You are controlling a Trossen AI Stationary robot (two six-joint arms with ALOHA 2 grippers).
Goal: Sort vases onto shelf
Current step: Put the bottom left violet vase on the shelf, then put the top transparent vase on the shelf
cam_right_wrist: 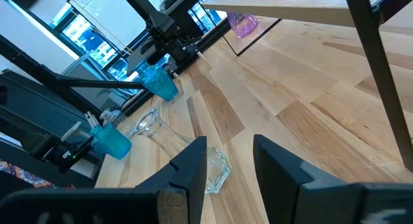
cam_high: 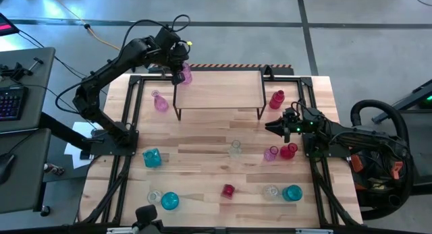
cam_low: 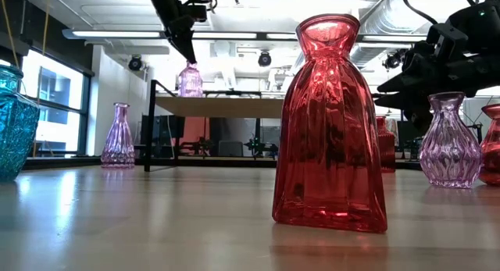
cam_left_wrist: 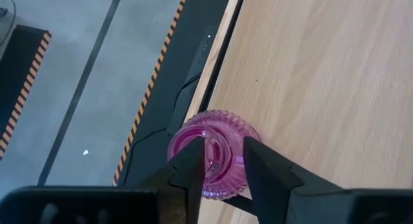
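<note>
Where high view hides it, left wrist shows pink vase [cam_left_wrist: 216, 153] rim between jaws

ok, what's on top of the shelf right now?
One pink vase stands at the left end of the shelf, with the left gripper fingers around its neck. The arm hides that corner; the rest looks bare.

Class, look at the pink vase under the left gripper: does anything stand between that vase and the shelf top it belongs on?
Nothing visible does. The pink vase already stands on the shelf, at its rear left corner. The left gripper straddles the vase's rim from above. The right gripper waits over the table in front of the shelf's right end, near nothing on the shelf.
</note>
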